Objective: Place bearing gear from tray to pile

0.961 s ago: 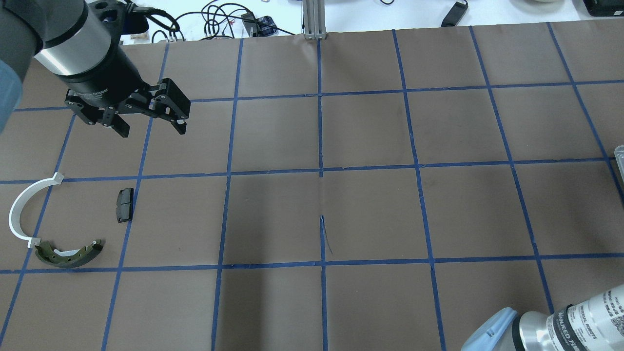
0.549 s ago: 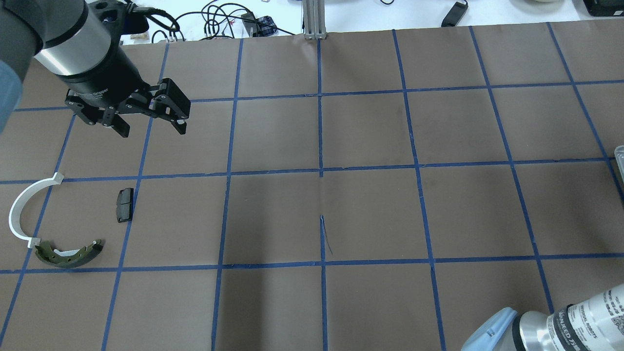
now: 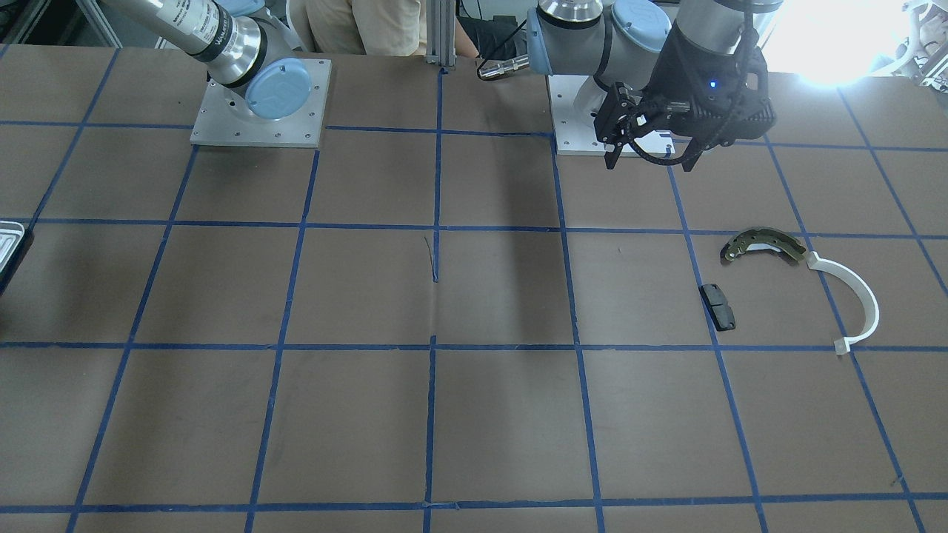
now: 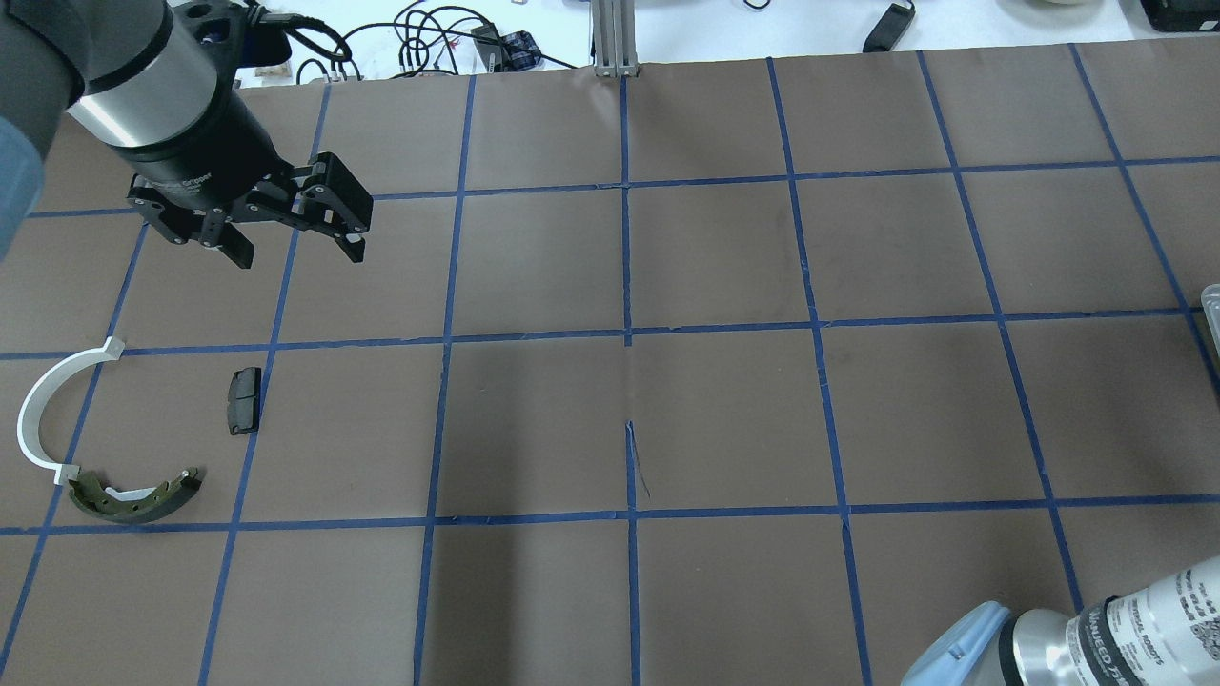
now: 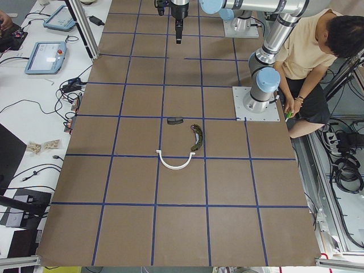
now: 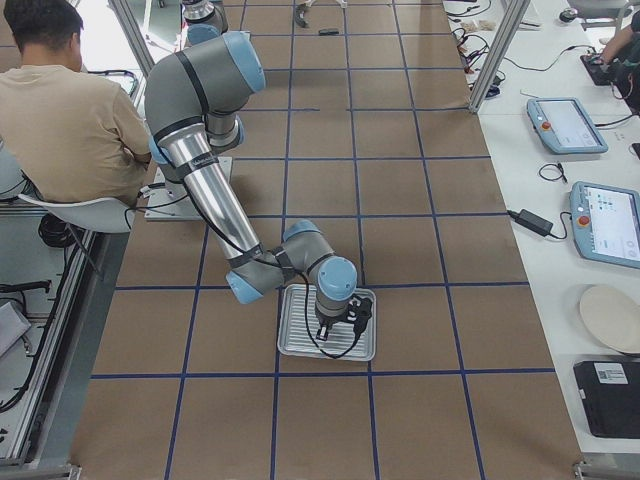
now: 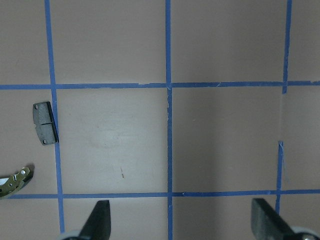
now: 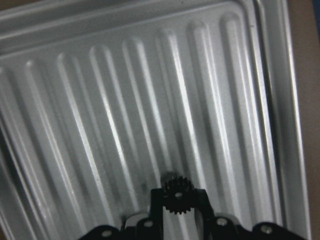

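The ridged pale tray (image 8: 125, 100) fills the right wrist view. It also shows in the exterior right view (image 6: 295, 345). Only its edge shows overhead (image 4: 1212, 303). My right gripper (image 8: 176, 200) is shut on a small black bearing gear (image 8: 176, 192), held just above the tray's surface. The pile lies on the table's left side: brake shoe (image 4: 133, 497), white arc (image 4: 38, 410), black pad (image 4: 243, 400). My left gripper (image 4: 296, 253) is open and empty, hanging above the table beyond the pile. The left wrist view shows the pad (image 7: 45, 130) and the shoe's tip (image 7: 12, 182).
Brown paper with a blue tape grid (image 4: 627, 333) covers the table. A metal post (image 4: 615, 38) and cables stand at the far edge. A seated person (image 6: 70, 110) is behind the robot bases.
My right arm's elbow has shifted very slightly at the lower right of the overhead view. The left arm and the pile have not moved.
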`<state>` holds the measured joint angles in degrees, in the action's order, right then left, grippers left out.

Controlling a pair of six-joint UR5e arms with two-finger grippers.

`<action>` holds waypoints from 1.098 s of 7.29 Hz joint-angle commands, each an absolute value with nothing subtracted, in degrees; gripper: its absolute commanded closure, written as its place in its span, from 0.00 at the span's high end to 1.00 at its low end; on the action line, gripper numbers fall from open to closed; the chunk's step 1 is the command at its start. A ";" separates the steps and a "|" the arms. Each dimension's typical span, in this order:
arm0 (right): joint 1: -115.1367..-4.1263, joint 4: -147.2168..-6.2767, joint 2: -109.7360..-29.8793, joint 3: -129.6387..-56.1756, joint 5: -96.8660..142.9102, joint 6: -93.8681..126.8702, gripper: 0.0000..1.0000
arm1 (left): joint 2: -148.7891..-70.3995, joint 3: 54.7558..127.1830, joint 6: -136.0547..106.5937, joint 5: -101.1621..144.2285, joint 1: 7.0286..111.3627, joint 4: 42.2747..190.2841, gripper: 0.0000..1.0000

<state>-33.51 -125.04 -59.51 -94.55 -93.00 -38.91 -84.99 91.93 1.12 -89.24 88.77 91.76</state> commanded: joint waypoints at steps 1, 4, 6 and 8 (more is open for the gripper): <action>-39.07 -114.32 -68.42 -94.83 -93.07 -33.71 0.00 | -84.99 91.93 1.14 -89.21 88.77 91.76 1.00; -55.13 -95.75 -79.16 -95.10 -92.90 -9.25 0.00 | -84.99 91.93 1.14 -89.21 88.77 91.76 1.00; -68.49 -93.26 -81.56 -95.45 -91.42 11.66 0.00 | -84.90 91.93 1.14 -89.30 88.77 91.76 1.00; -83.78 -94.82 -79.47 -95.19 -84.06 39.43 0.00 | -84.55 92.02 1.49 -89.47 88.77 91.84 1.00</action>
